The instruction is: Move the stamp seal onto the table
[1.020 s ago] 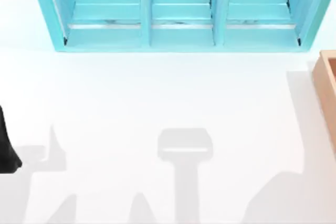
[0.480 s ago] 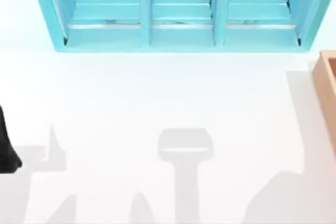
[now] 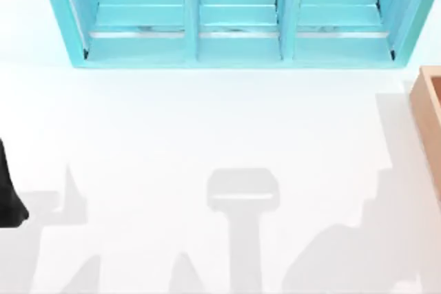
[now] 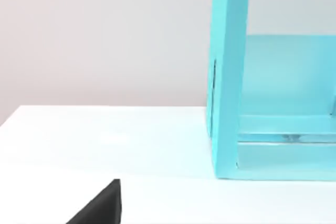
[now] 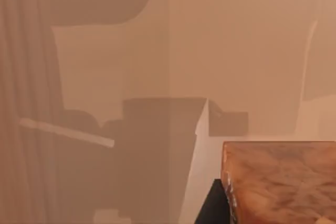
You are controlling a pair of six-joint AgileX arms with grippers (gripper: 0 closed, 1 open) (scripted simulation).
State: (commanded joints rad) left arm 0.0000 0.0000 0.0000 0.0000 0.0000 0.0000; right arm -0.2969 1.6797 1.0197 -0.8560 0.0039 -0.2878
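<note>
Amber-mottled, the seal (image 5: 278, 182) is sitting inside the wooden box (image 5: 105, 51), hard against the right claw (image 5: 212, 207); whether that claw is clamping it cannot be told. Lifting out and setting down on the table (image 3: 207, 122) are, by my judgement, remaining. The left claw (image 3: 8, 197) is idling far off, its state likewise not discernible.

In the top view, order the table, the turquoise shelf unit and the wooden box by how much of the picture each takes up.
1. The table, largest.
2. The turquoise shelf unit, spanning most of the far edge; its top is cut off.
3. The wooden box, smallest as seen: a sliver at the right edge, so its full size is unsure.
</note>
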